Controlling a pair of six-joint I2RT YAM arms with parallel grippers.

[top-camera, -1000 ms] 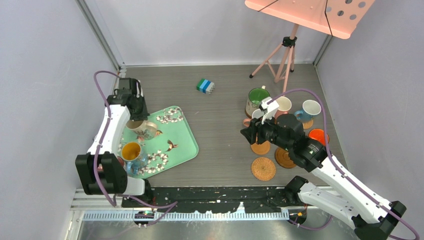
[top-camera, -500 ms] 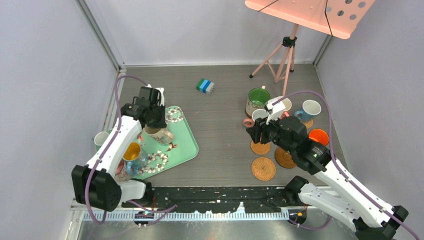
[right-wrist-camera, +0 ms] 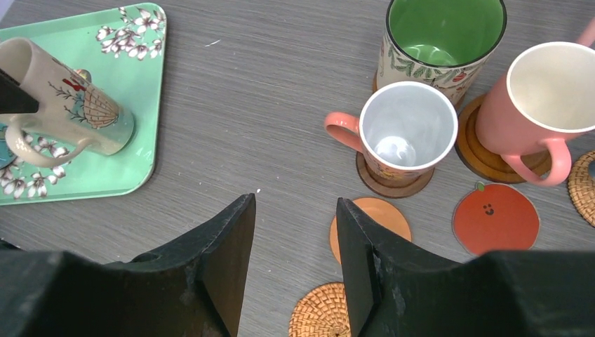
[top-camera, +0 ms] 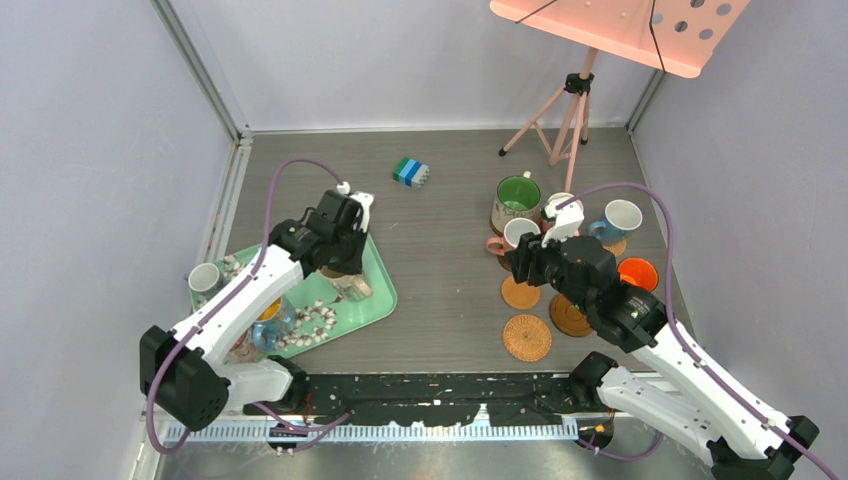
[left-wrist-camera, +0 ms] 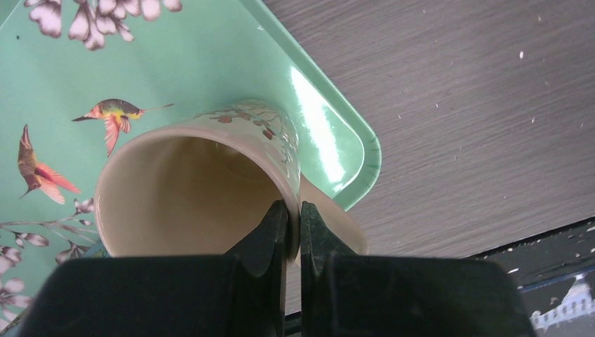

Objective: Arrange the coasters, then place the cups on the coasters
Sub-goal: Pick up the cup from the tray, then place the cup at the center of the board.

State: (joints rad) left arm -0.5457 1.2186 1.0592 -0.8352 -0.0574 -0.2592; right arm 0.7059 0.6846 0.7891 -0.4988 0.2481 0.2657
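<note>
My left gripper [left-wrist-camera: 293, 217] is shut on the rim of a cream floral cup [left-wrist-camera: 196, 182], held tilted over the right corner of the mint tray [left-wrist-camera: 337, 133]; from above the cup [top-camera: 352, 284] hangs under that gripper [top-camera: 340, 262]. My right gripper [right-wrist-camera: 295, 210] is open and holds nothing, above bare table left of an orange coaster [right-wrist-camera: 370, 217]. Beyond it a coral-handled cup [right-wrist-camera: 407, 130], a green-inside cup [right-wrist-camera: 445, 35] and a pink cup [right-wrist-camera: 544, 95] stand on dark brown coasters. A red-orange coaster [right-wrist-camera: 496, 217] and a wicker coaster [right-wrist-camera: 323, 312] lie bare.
A yellow-inside cup [top-camera: 265, 315] and a small white cup [top-camera: 205, 278] sit at the tray's left side. A white-and-blue cup [top-camera: 620, 218] and an orange-inside cup [top-camera: 637, 272] stand far right. A blue-green block [top-camera: 411, 172] lies at the back; a pink stand [top-camera: 570, 110] rises behind.
The left arm has carried the cream cup from the tray's back left across to its right corner. The right gripper has shifted slightly right, still open.
</note>
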